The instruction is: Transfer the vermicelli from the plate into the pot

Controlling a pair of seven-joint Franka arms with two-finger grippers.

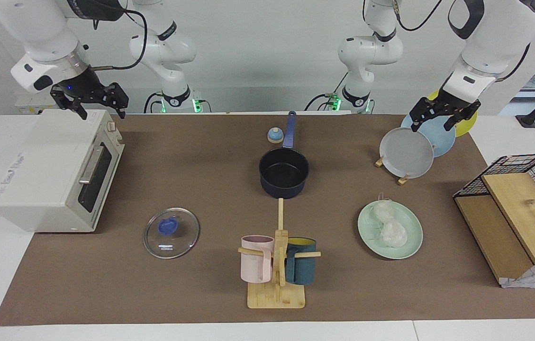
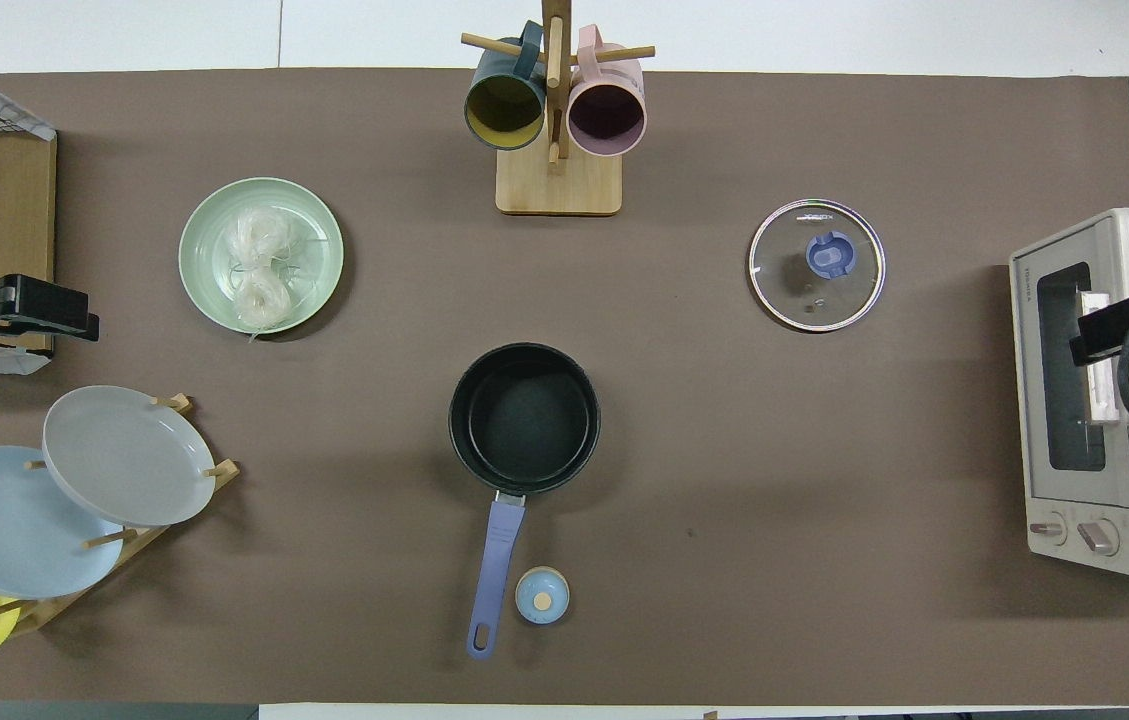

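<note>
The vermicelli (image 1: 390, 225) lies on the mint-green plate (image 1: 412, 248) at the facing view's lower right; the empty saucepan (image 1: 284, 173) sits at centre. Both the left gripper (image 1: 443, 115), upper right over the plate rack (image 1: 407, 152), and the right gripper (image 1: 91, 100), upper left over the toaster oven (image 1: 44, 175), hang wide open. The left should descend squarely, pinching where the bundles join so loose strands lift together.

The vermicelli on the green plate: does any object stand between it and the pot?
No. Only bare brown mat lies between the vermicelli on the plate and the pot. The mug rack stands off that line, farther from the robots.
</note>
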